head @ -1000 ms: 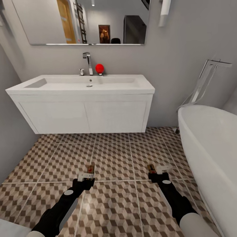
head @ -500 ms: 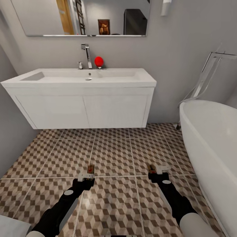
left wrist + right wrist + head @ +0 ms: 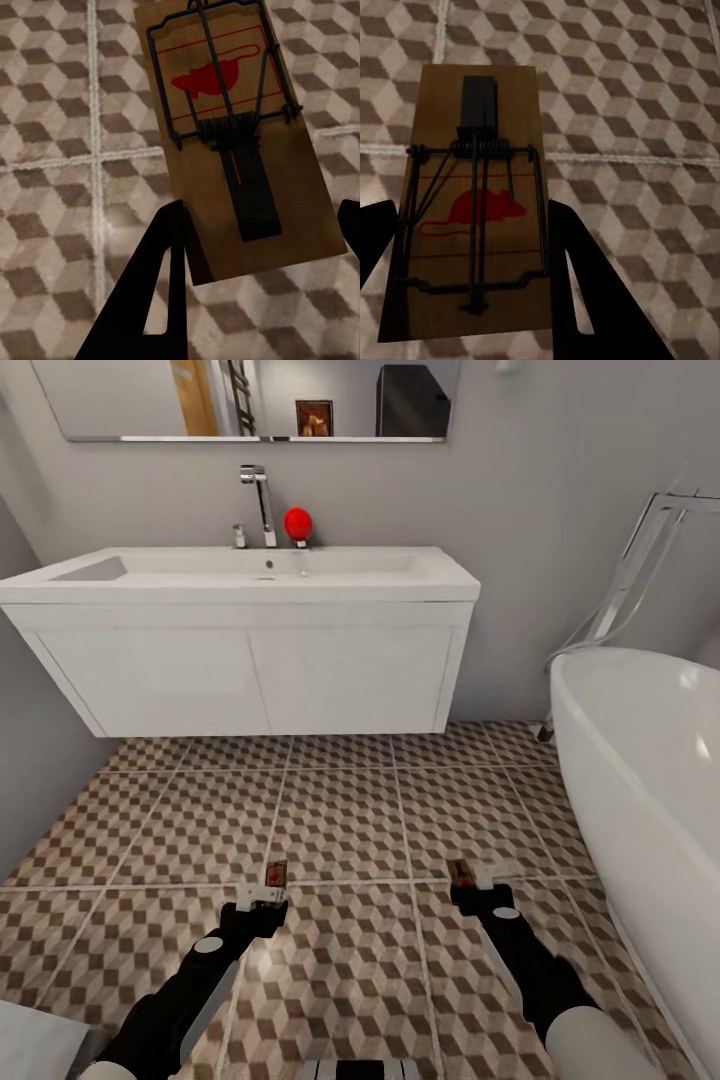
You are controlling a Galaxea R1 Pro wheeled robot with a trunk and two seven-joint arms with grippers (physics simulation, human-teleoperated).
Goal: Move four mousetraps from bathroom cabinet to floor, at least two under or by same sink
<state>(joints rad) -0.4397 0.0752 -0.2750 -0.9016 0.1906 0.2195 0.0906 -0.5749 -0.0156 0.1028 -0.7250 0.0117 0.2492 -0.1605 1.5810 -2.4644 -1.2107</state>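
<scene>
My left gripper (image 3: 266, 895) is shut on a tan mousetrap (image 3: 275, 876) with black wire and a red mouse mark, seen large in the left wrist view as the mousetrap (image 3: 232, 127) between dark fingers (image 3: 161, 285). My right gripper (image 3: 470, 888) is shut on a second mousetrap (image 3: 461, 873), which fills the right wrist view as the mousetrap (image 3: 472, 225). Both hang low over the cube-patterned bathroom floor (image 3: 340, 830). Ahead stands the white bathroom sink (image 3: 250, 570) on its wall-hung vanity, with a chrome tap (image 3: 260, 500).
A white bathtub (image 3: 650, 760) rises at the right, with chrome pipework (image 3: 640, 560) on the wall behind it. A red ball-shaped object (image 3: 298, 523) sits by the tap. A mirror (image 3: 250, 400) hangs above. A grey wall (image 3: 30, 760) closes the left side.
The head view has moved closer to the sink and lower, so the vanity and mirror sit higher in the picture. Both grippers keep their mousetraps in the same spots.
</scene>
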